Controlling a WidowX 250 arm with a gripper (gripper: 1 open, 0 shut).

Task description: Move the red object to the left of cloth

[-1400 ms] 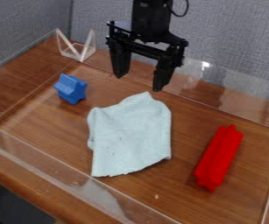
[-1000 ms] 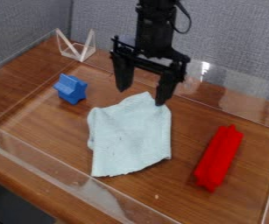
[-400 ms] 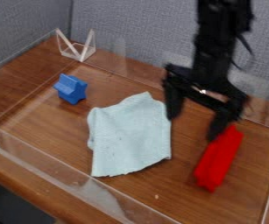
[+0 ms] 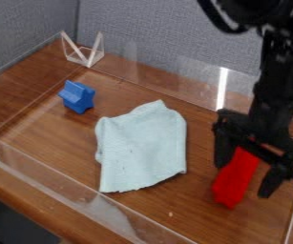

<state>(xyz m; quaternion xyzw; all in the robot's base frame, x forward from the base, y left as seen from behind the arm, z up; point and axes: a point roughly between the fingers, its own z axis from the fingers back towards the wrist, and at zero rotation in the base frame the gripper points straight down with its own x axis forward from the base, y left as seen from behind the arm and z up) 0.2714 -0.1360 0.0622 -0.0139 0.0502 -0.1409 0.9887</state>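
Observation:
The red object (image 4: pixel 237 178) lies on the wooden table at the right, a bumpy elongated block running near to far. My gripper (image 4: pixel 256 164) hangs open right over it, one dark finger (image 4: pixel 224 146) on its left side and the other (image 4: pixel 286 172) on its right, straddling the block's upper half. I cannot tell whether the fingers touch it. The cloth (image 4: pixel 141 145), pale blue-green and wrinkled, lies in the middle of the table, left of the red object.
A small blue block (image 4: pixel 76 96) sits left of the cloth. A clear triangular stand (image 4: pixel 81 48) is at the back left. A low transparent wall (image 4: pixel 59 172) rims the table's front and sides.
The gripper has swung from above the cloth's far edge across to the right and down, and now straddles the red object. Its jaws stayed open. Nothing on the table moved.

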